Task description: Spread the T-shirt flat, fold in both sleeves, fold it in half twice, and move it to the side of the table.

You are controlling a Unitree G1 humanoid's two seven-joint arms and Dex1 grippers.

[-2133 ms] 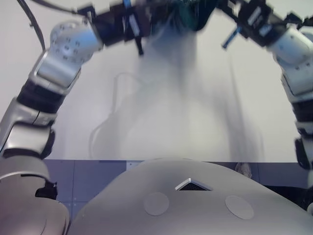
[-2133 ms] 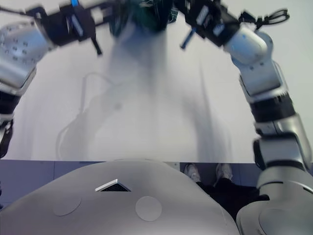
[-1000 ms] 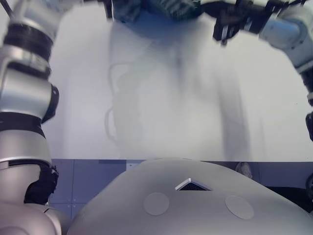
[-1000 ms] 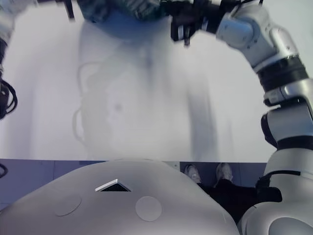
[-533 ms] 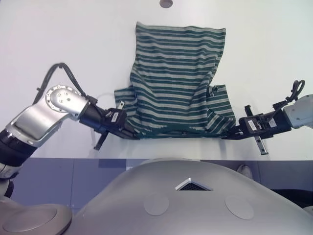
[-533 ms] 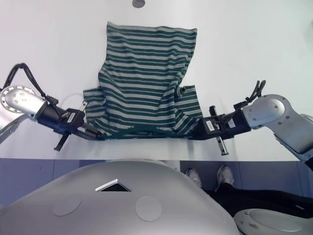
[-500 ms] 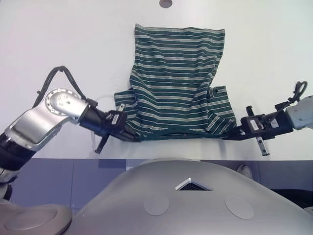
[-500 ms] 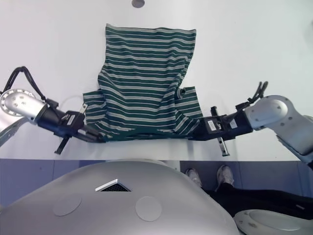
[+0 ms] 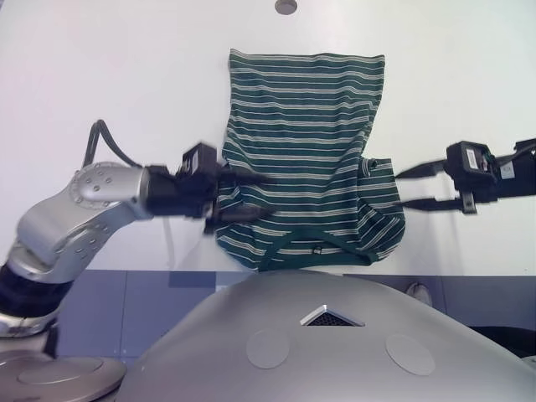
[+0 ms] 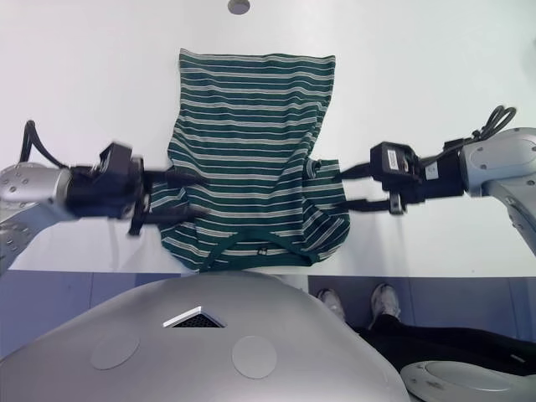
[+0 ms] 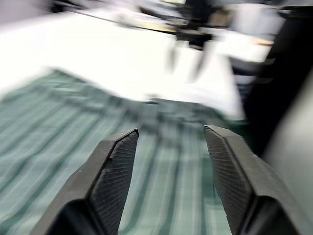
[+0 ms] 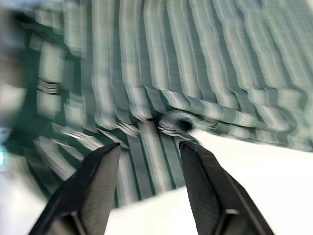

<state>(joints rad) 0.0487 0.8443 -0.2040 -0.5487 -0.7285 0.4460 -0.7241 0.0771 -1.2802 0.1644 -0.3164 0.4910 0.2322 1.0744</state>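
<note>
**Desk:** Where is the T-shirt (image 9: 306,142)?

**Photographer:** The green T-shirt with pale stripes lies on the white table (image 9: 109,75), in the middle. Its straight hem points away from the robot and its collar (image 9: 314,248) sits at the table's near edge. The far half lies fairly smooth. The near half is rumpled, with folds bunched around the right sleeve (image 9: 378,170).

**Desk:** And the arms?

**Photographer:** One stands on each side, pointing inward at the shirt's near half. The left gripper (image 9: 251,197) reaches over the shirt's left edge. The left wrist view shows its two dark fingers (image 11: 115,166) spread wide above the striped cloth, with nothing between them. They do not touch the cloth.

**Desk:** The right one?

**Photographer:** The right gripper (image 9: 400,191) is level with the sleeve, its tips just at the sleeve's outer edge. Its jaws are also spread and grip nothing. The right wrist view shows its fingers (image 12: 98,186) parted, with the bunched sleeve lying beyond them.

**Desk:** Anything else on the table?

**Photographer:** A small grey round fitting (image 9: 286,7) near the far edge, just past the hem.
</note>
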